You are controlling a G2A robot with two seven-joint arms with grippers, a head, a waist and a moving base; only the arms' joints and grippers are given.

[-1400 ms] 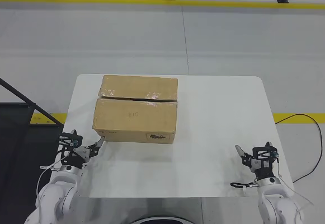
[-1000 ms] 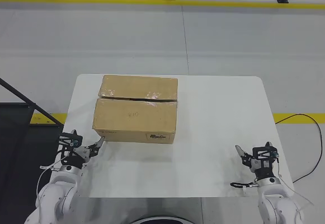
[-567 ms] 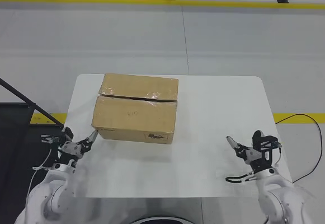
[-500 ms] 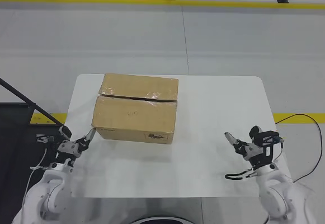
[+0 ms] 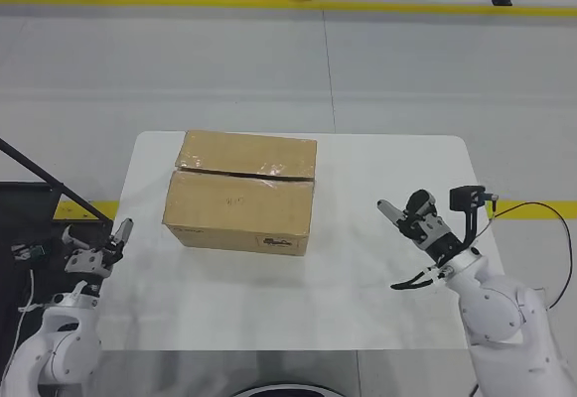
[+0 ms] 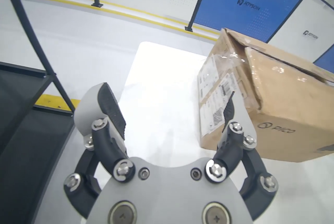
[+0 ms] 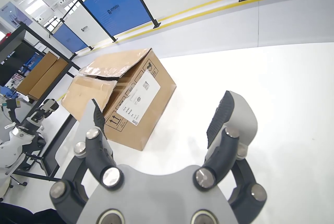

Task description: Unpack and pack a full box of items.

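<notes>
A brown cardboard box (image 5: 241,193) lies on the white table (image 5: 387,179), left of centre, its two top flaps folded down with a dark seam between them. The box (image 6: 266,89) has white labels on the end facing my left gripper (image 6: 169,107), which hangs open off the table's left edge, apart from the box. My right gripper (image 5: 403,210) hovers open over the table to the right of the box, with nothing between its fingers. In the right wrist view the box (image 7: 122,94) lies beyond the open right gripper (image 7: 159,115), its flaps slightly raised.
A black rack (image 5: 10,238) stands beside the table's left side, close to my left arm. A black cable (image 5: 546,213) trails on the floor at the right. The table's right half and front strip are bare white surface.
My right gripper has risen and swung forward and left toward the box. My left gripper has drawn back leftward, off the table's edge. The box shifted very slightly.
</notes>
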